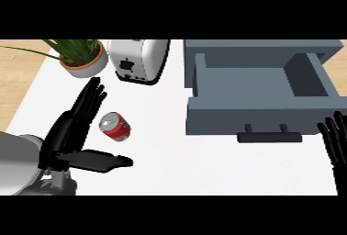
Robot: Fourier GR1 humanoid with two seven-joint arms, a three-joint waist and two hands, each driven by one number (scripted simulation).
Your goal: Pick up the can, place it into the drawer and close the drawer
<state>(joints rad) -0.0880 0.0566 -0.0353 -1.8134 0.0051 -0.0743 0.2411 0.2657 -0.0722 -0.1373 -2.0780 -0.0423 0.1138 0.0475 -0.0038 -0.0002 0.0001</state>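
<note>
White and smooth, the flat bench top point(203, 170) fills most of the head view, with a strip of pale wood-grain surface point(17, 87) beyond its left edge. A small red metal can with a silver top point(115, 127) sits on the bench left of centre, well apart from the drawer and outside it. The black left hand point(66, 140) is open just beside the can, its fingers straight along the can's left side and its thumb stretched out below it; I cannot tell whether they touch. A boxy grey drawer point(251, 120) stands pulled open at the far right, its dark bar handle point(269, 137) facing the near edge. The black right hand point(334, 137) rests open at the right edge, fingers up. At the far left stand a white toaster point(139, 62) and a green leafy plant in a round white pot point(85, 69).
</note>
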